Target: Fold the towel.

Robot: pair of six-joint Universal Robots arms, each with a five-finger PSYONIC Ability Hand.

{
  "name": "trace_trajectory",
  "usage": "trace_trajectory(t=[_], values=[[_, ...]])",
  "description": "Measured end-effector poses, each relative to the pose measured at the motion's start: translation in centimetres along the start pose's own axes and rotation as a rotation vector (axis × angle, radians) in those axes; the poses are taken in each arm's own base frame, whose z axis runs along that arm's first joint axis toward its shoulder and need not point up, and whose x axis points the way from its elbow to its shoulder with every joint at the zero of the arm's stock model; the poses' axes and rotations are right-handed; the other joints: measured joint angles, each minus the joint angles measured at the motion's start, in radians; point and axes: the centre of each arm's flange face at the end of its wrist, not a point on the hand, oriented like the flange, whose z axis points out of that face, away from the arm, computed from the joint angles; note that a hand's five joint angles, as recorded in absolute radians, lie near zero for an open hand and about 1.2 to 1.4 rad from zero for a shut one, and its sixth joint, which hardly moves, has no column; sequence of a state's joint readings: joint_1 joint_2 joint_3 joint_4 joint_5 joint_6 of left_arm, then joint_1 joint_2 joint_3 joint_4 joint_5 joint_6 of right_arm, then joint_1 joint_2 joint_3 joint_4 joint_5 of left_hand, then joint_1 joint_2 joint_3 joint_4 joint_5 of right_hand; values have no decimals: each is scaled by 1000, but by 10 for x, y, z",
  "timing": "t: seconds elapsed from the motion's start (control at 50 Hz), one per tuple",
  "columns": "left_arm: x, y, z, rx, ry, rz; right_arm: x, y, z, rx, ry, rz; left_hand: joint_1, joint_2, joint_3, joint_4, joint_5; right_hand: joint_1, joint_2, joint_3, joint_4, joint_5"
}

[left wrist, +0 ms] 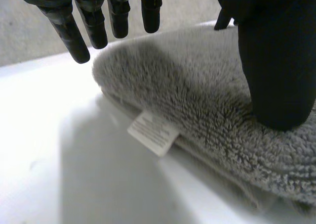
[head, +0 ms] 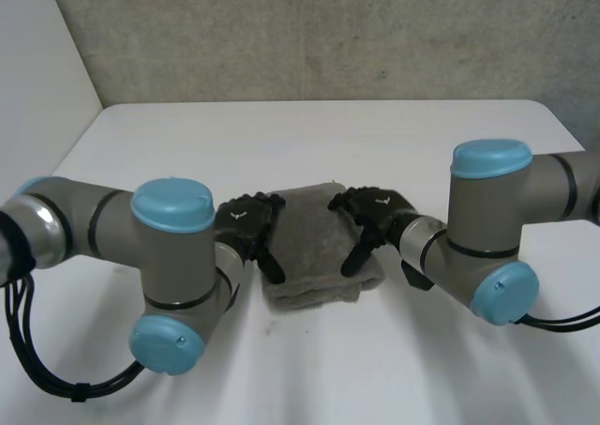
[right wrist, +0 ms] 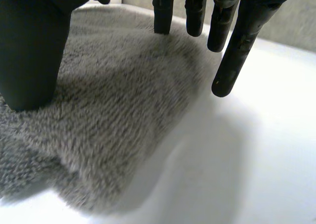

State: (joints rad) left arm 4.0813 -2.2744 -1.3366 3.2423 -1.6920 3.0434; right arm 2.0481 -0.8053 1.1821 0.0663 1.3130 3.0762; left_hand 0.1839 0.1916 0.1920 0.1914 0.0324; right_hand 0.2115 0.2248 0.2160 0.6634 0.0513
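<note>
The grey towel (head: pixel 314 247) sits in the middle of the white table (head: pixel 309 134), folded into a small thick pile. The left hand (head: pixel 246 220) rests at its left edge and the right hand (head: pixel 375 214) at its right edge. Both have straight fingers and hold nothing. The folding looks almost done.

The towel (head: pixel 314 247) is thick grey cloth with a deep, fuzzy, matt pile. The small white label (left wrist: pixel 152 133) at the towel's edge looks woven, though it may be paper. Under the towel, the table (head: pixel 328 134) is smooth white with a soft sheen. The left hand (head: pixel 246 217) and right hand (head: pixel 380 204) beside the towel look like smooth black plastic.
</note>
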Motion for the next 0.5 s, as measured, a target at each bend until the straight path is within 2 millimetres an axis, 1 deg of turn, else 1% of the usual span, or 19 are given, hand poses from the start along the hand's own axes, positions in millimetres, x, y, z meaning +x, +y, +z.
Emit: trace_trajectory(t=[0.02, 0.04, 0.08, 0.1, 0.12, 0.24, 0.26, 0.3, 0.34, 0.38, 0.42, 0.5], values=[[0, -8, -5, 20, 0, -2, 0, -9, -4, 23, 11, -18, 0, 0, 0, 0, 0, 0, 0, 0, 0, -1], [0, -8, -5, 20, 0, -2, 0, -9, -4, 23, 11, -18, 0, 0, 0, 0, 0, 0, 0, 0, 0, -1], [1, -20, -11, 49, 4, -6, 1, -22, -12, 57, 30, -31, 0, 0, 0, 0, 0, 0, 0, 0, 0, -2], [2, -29, -15, 72, 7, -8, 2, -28, -15, 74, 41, -36, 0, 0, 0, 0, 0, 0, 0, 0, 0, -2], [2, -39, -20, 98, 10, -12, 6, -46, -25, 121, 80, -44, 0, 0, 0, 0, 0, 0, 0, 0, 0, -2], [1, -91, -47, 230, 17, -30, 21, -93, -59, 262, 221, -56, 0, 0, 0, 0, 0, 0, 0, 0, 0, -3], [-4, -112, -59, 279, 7, -39, 26, -108, -73, 310, 271, -58, 0, 0, 0, 0, 0, 0, 0, 0, 0, -3], [-11, -128, -68, 308, -9, -44, 29, -120, -86, 350, 308, -62, 0, 0, 0, 0, 0, 0, 0, 0, 0, -3], [-20, -142, -77, 331, -29, -47, 31, -129, -95, 376, 333, -66, -2, -3, -2, -3, 0, 0, 0, 0, 0, -3], [-34, -158, -90, 346, -65, -47, 33, -139, -108, 406, 360, -74, -4, -9, -9, -8, 0, 0, 0, 0, 0, -3], [-46, -170, -102, 347, -97, -42, 35, -148, -125, 432, 389, -91, -4, -13, -13, -11, -1, 0, 0, 0, 0, -3], [-57, -178, -116, 334, -116, -33, 36, -152, -140, 444, 412, -118, -4, -21, -21, -19, -1, 0, 0, 0, 0, -3]])
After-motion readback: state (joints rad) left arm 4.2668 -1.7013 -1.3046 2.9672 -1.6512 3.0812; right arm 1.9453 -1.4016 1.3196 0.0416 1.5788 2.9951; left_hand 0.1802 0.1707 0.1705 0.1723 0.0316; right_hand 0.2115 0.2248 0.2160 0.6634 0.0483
